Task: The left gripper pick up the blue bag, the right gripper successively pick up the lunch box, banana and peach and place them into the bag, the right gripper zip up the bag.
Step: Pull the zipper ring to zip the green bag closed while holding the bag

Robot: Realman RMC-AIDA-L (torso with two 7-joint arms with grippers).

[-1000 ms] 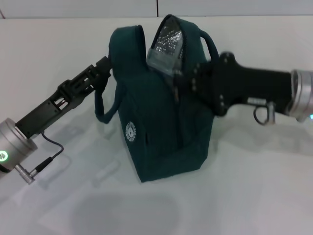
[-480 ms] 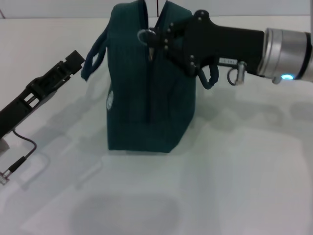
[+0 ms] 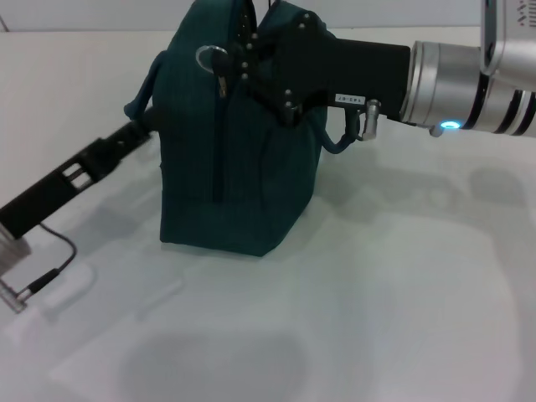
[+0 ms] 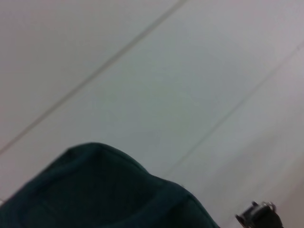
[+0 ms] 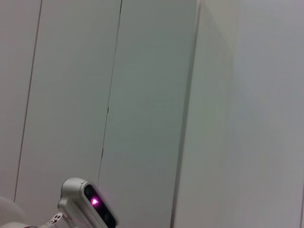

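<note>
One blue bag [image 3: 239, 167] stands upright on the white table [image 3: 385, 310], with an arm at each side.

The table lies bare in front of the bag and to its right; its far edge runs just behind the bag's top. The bag is dark teal, its zip [image 3: 219, 126] running closed down the near face, with two strap handles. The right gripper [image 3: 243, 60] presses against the bag's top by the zip pull; the left gripper [image 3: 138, 130] reaches the left handle [image 3: 142, 96]. Whether the left pincer is spread or pressed together cannot be told; the right one is pressed together.

Both claw tips hide against the blue bag [image 3: 234, 159], left grip unclear, right shut.
</note>
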